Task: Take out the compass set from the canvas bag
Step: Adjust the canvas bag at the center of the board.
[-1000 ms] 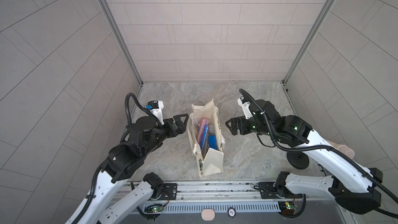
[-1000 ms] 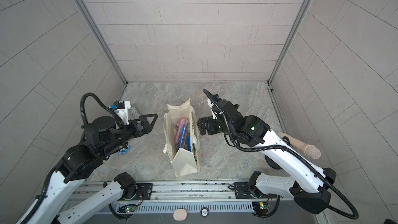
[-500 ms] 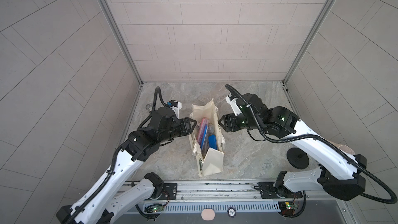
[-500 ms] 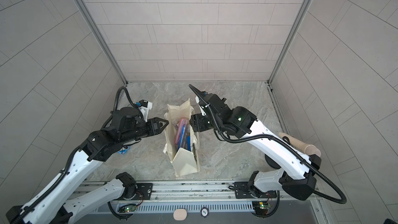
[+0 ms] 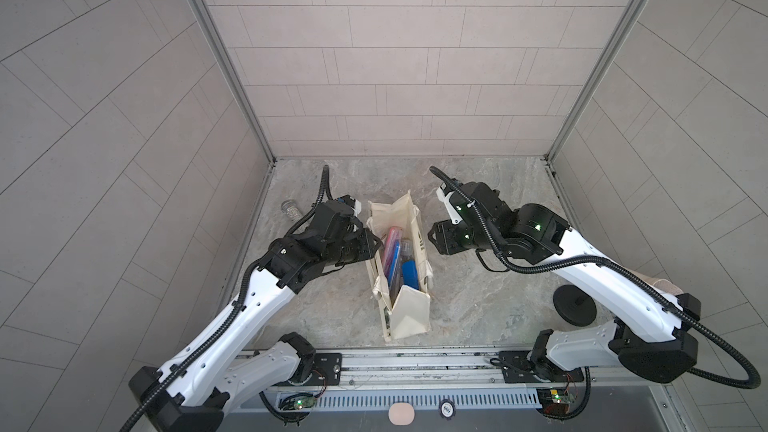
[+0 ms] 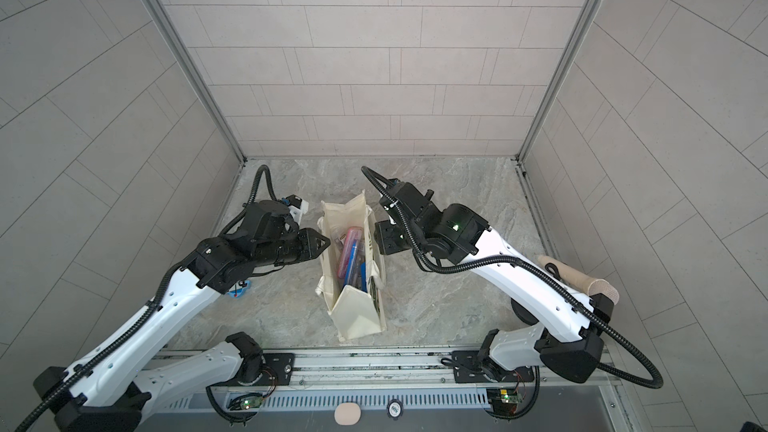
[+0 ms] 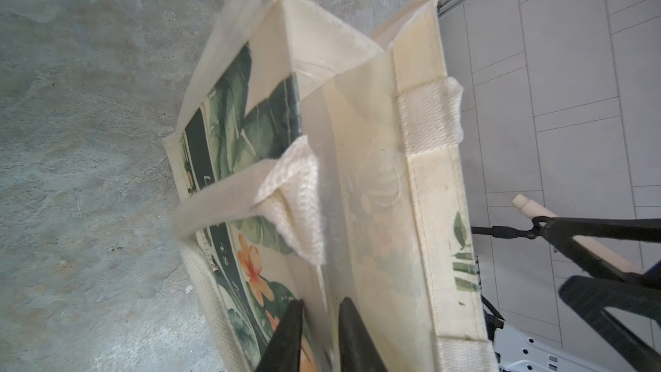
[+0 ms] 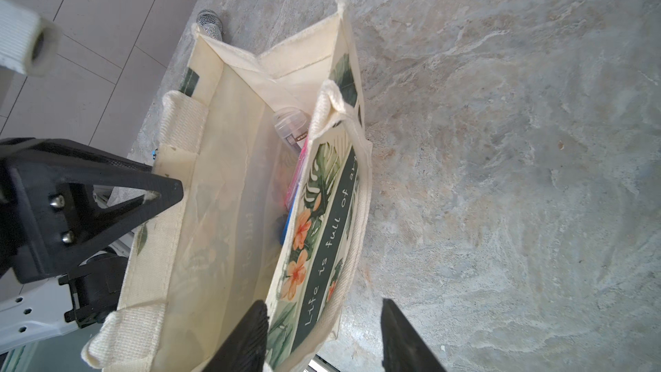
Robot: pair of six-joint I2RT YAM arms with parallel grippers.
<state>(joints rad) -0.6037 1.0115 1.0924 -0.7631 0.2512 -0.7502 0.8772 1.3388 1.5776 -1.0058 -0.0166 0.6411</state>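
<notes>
While cases (image 5: 390, 249) crowd the canvas bag (image 5: 411, 315), left gripper (image 7: 321, 305) straddles its wall narrowly, right gripper (image 8: 323, 303) widely.

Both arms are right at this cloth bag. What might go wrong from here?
The bag is soft and stands unsupported; an uneven pull on its walls by the left end effector and right end effector could tip or drag it.
The right one straddles both wall and handle; it might pinch only the strap.
A pink case, a blue item and a clear box sit packed together inside, so the wrong one may come out.
</notes>
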